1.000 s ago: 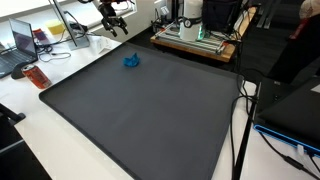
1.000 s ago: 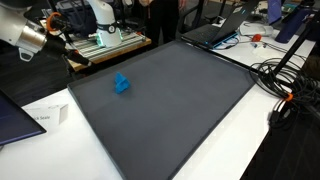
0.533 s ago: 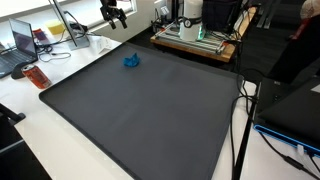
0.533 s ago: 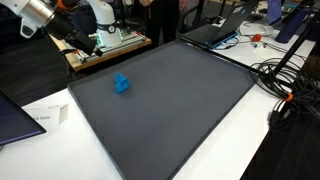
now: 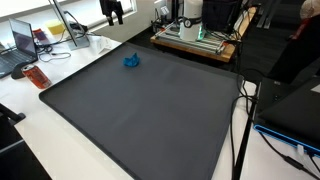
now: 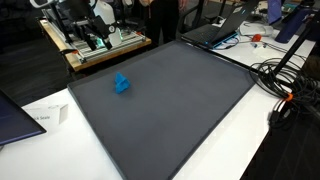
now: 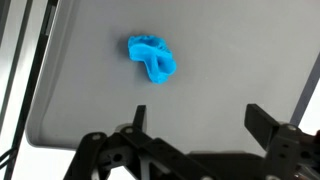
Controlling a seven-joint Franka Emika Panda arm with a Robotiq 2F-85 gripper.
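A small crumpled blue object (image 5: 131, 61) (image 6: 121, 84) lies near the far edge of a large dark grey mat (image 5: 140, 110) (image 6: 170, 100). In the wrist view the blue object (image 7: 152, 57) sits well beyond my gripper (image 7: 200, 118), slightly left of centre. The two black fingers (image 7: 262, 118) stand wide apart with only bare mat (image 7: 220, 60) between them, so the gripper is open and holds nothing. In an exterior view the gripper (image 5: 112, 9) hangs high above the mat's far corner, clear of the blue object.
A white table (image 5: 40, 120) carries the mat. At its side are a laptop (image 5: 22, 40) and a red item (image 5: 37, 76). A machine on a wooden board (image 5: 195, 30) stands behind. Cables (image 6: 290, 90) and another laptop (image 6: 215, 30) lie beside the mat.
The arm has lifted steadily upward and away from the mat over the last second. The gripper stayed open and the blue object has not moved.
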